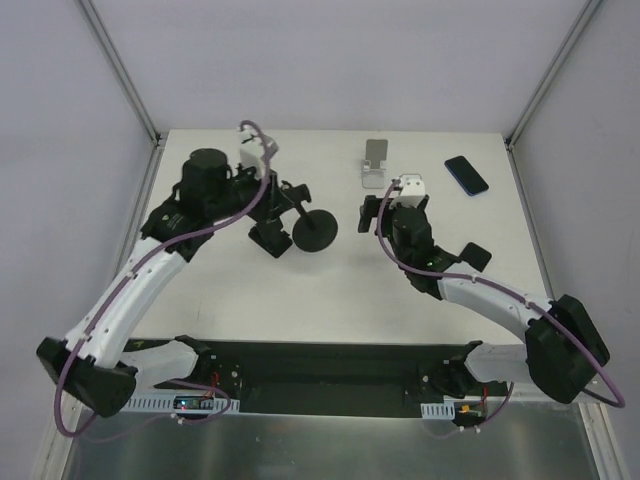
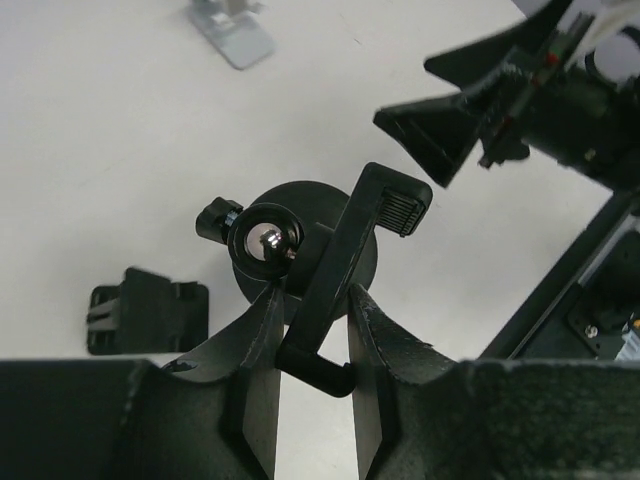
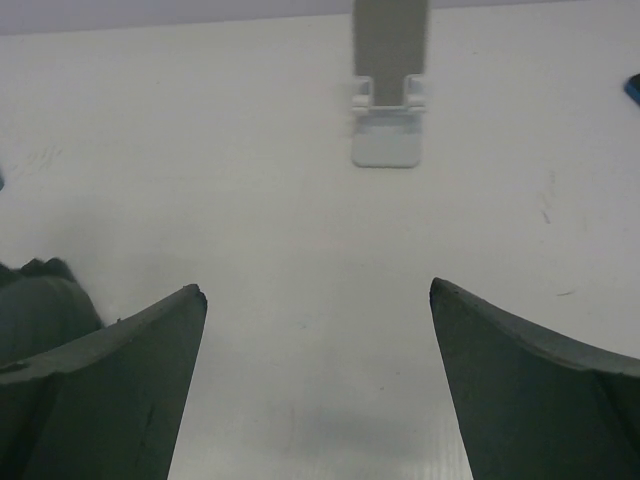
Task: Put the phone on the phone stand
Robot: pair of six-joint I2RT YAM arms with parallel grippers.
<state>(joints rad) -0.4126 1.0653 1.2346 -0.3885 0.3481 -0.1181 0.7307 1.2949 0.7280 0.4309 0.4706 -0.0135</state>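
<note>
The dark phone (image 1: 466,175) lies flat at the back right of the table; a blue sliver of it shows at the right wrist view's edge (image 3: 634,88). A small white phone stand (image 1: 375,165) stands at the back centre, also seen in the right wrist view (image 3: 388,95) and the left wrist view (image 2: 232,30). A black stand with a round base (image 1: 315,230) and a ball joint (image 2: 268,242) is held in the air above mid-table. My left gripper (image 2: 313,295) is shut on its black cradle arm (image 2: 350,250). My right gripper (image 3: 317,290) is open and empty, just in front of the white stand.
A loose black square piece (image 2: 148,317) lies on the table left of the black stand's base. The right arm's wrist (image 2: 560,90) is close by at the left wrist view's upper right. Frame posts stand at the table's back corners.
</note>
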